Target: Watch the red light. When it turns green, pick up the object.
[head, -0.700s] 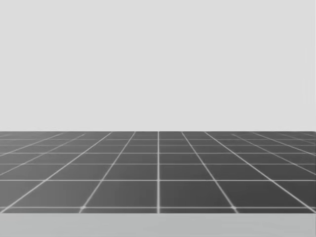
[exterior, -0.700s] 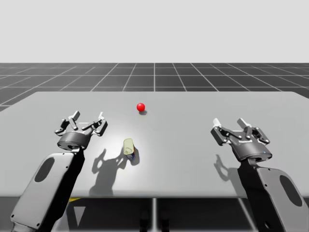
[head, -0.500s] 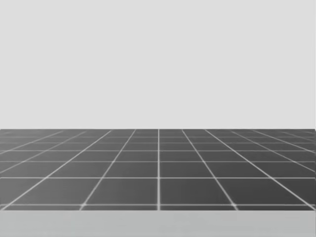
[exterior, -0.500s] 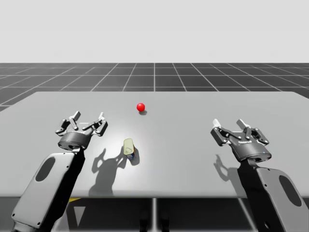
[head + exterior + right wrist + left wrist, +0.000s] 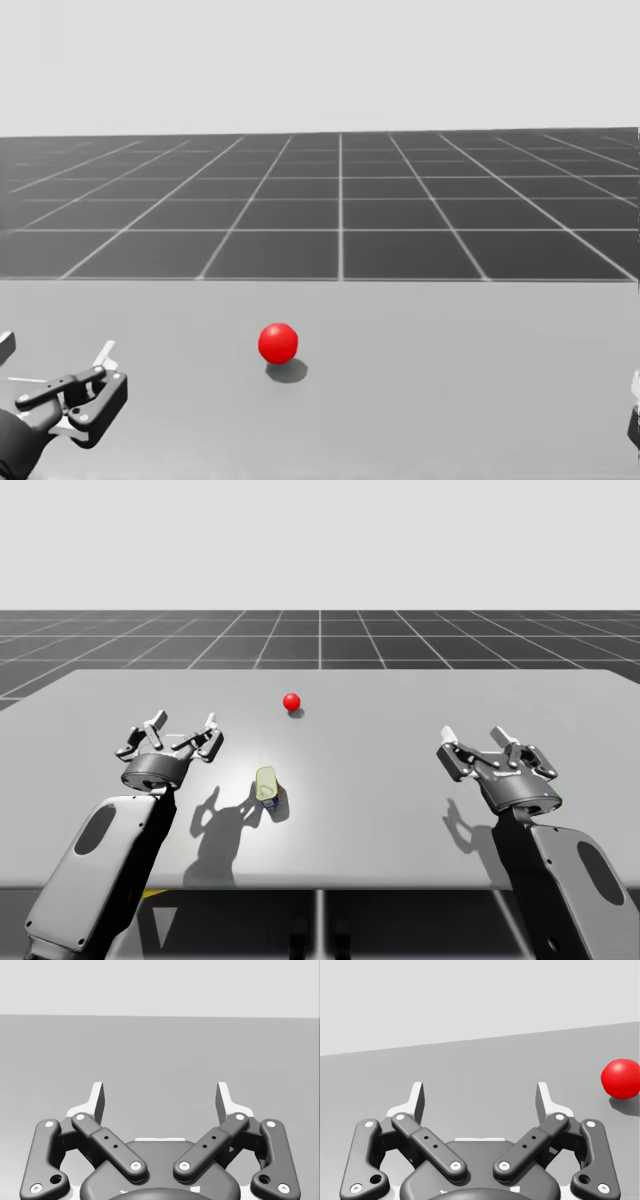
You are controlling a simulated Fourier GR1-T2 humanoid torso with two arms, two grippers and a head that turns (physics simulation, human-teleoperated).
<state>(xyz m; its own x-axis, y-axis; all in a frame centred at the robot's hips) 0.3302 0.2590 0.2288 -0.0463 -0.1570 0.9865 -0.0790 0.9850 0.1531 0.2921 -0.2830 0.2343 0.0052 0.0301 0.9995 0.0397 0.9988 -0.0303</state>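
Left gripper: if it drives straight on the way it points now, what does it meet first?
Nothing, as far as I can see: ahead of my left gripper lies bare table. The red light sits ahead but off to the side, probably outside the open jaws' line; depth is unclear.

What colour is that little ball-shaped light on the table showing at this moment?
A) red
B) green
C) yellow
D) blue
A: the light is plainly red in the high view, the head view and the left wrist view.
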